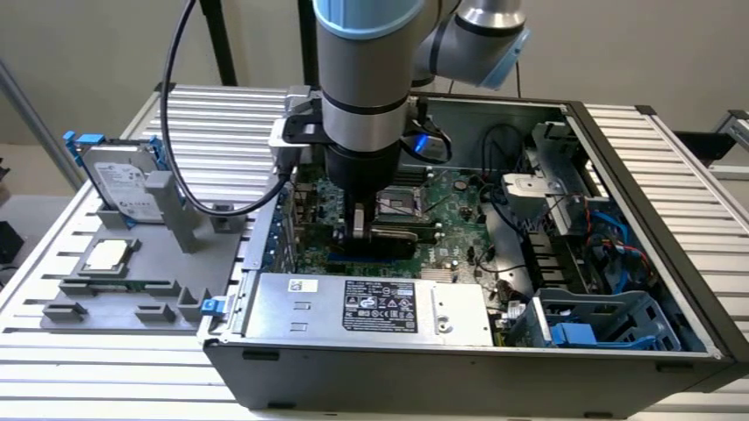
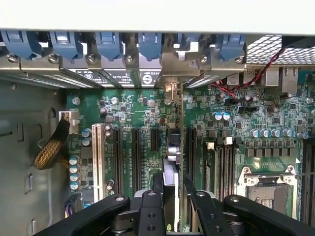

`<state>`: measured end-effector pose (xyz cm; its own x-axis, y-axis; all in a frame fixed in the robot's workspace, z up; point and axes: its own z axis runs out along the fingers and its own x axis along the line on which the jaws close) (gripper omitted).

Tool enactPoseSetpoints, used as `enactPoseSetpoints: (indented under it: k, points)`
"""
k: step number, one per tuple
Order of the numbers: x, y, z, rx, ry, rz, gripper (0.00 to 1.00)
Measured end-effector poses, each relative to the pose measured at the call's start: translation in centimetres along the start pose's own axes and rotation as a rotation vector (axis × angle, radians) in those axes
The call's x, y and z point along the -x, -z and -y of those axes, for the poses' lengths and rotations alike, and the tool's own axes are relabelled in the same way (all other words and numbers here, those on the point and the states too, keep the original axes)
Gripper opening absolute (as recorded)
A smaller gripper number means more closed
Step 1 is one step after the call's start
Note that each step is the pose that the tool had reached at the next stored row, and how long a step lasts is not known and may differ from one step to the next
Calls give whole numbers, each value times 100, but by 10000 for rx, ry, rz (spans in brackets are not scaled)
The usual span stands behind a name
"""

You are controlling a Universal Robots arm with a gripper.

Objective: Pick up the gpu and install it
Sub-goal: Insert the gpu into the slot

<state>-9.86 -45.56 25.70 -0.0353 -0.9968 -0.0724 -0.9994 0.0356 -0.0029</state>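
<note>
Inside the open computer case (image 1: 655, 202), my gripper (image 1: 367, 235) reaches down over the green motherboard (image 1: 451, 197), shut on the gpu (image 1: 392, 243). The card shows there as a dark bar just above the board. In the wrist view the gpu (image 2: 173, 162) stands on edge between my two black fingers (image 2: 150, 211), running lengthwise to the rear panel. Its silver end bracket (image 2: 172, 93) sits at the row of blue slot clips (image 2: 147, 44). The card stands along the black expansion slots (image 2: 134, 157); whether its edge is seated in one is hidden.
A grey fixture (image 1: 153, 294) on the exterior view's left holds a silver hard drive with blue rails (image 1: 117, 180) and a small square processor chip (image 1: 108, 254). The power supply (image 1: 374, 307) fills the case front, a blue drive cage (image 1: 597, 324) the right. The CPU socket (image 2: 266, 184) lies beside the slots.
</note>
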Motion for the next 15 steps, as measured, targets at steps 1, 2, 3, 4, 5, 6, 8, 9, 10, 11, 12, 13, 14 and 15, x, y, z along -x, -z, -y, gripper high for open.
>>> enactPoseSetpoints:
  k: [1, 2, 3, 4, 5, 6, 8, 9, 10, 11, 12, 13, 14, 15]
  points:
    - [0, -3, 1, 1, 1, -2, 0]
    - [0, -6, 1, 2, 1, -4, 0]
    - [-1, -10, 0, 4, 1, -6, 0]
    - [-1, -17, 0, 0, 3, -3, 0]
    - [-1, -22, 0, -1, 3, -4, 0]
    - [-1, -28, -2, -1, 2, -5, 0]
    - [-1, -38, -2, 1, 3, -7, 0]
    - [0, -42, -2, 2, 2, -10, 0]
    - [1, -46, -2, 3, 2, -11, 0]
    - [3, -49, -3, 3, 2, -11, 0]
    - [4, -52, -3, 1, 1, -8, 0]
    - [6, -55, -3, -1, 2, -5, 0]
    - [8, -55, -3, 0, 2, -5, 0]
    - [10, -56, -5, 0, 2, -5, 0]
